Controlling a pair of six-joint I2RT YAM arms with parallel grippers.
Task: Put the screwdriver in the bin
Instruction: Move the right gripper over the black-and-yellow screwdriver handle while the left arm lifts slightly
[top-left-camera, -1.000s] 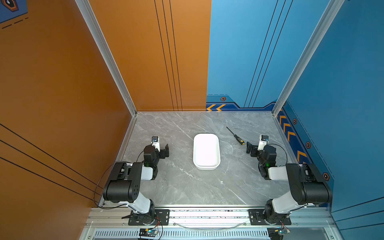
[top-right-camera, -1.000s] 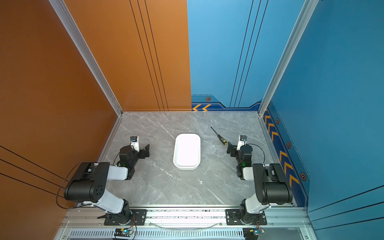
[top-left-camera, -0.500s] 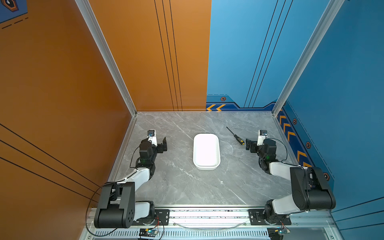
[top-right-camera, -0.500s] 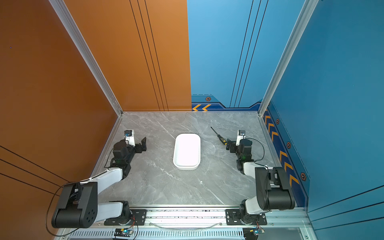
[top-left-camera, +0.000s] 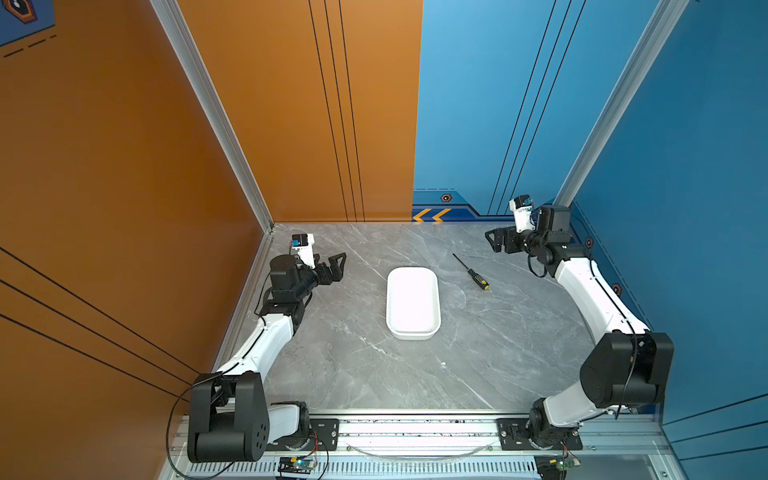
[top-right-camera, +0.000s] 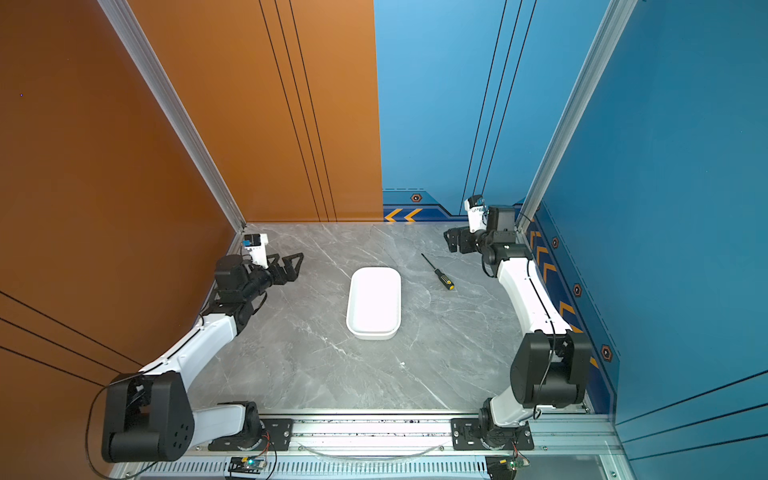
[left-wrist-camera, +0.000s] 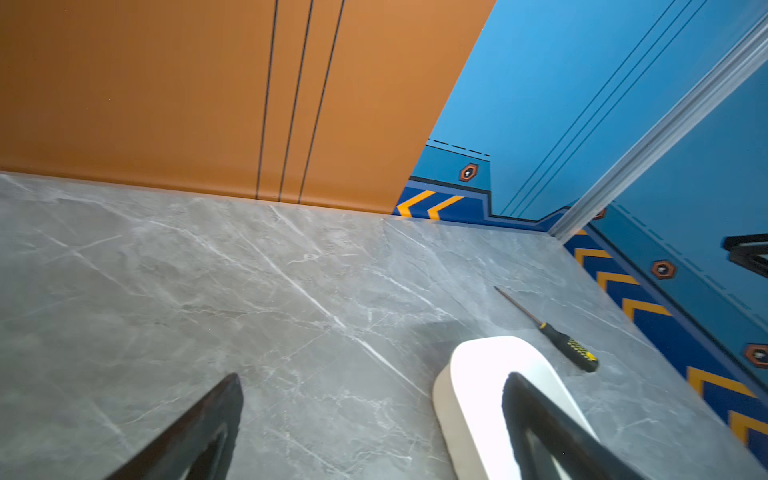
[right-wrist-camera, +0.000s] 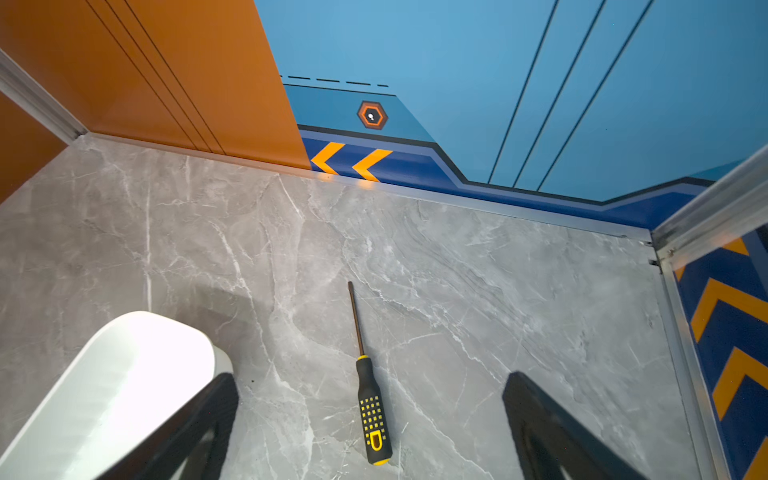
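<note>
Grey marble-patterned bench (top-left-camera: 374, 374) filled the floor of a booth with orange and blue walls, and on it, toward the far right corner, lay the small slim screwdriver (top-left-camera: 471, 272) with a thin black shaft and a black, yellow-dotted handle. It rested flat, with its tip angled toward the far edge and its yellow end cap toward the near edge. Just beside it, at the middle of the bench, sat the shallow white rectangular plastic bin (top-left-camera: 412, 300), its long sides running from far edge to near edge, with nothing inside. The two did not touch. The right gripper (top-left-camera: 493, 241) hung above the far right corner with its jaws wide apart and empty. In the right wrist view the handle (right-wrist-camera: 370, 399) showed between the two black fingers, ungrasped. The left gripper (top-left-camera: 341, 264) hovered near the left edge, also spread and empty, well apart from the bin. By my judgement nothing of the task was done: grasp, carry and release all remained. Counted: one screwdriver, one bin, two grippers.
</note>
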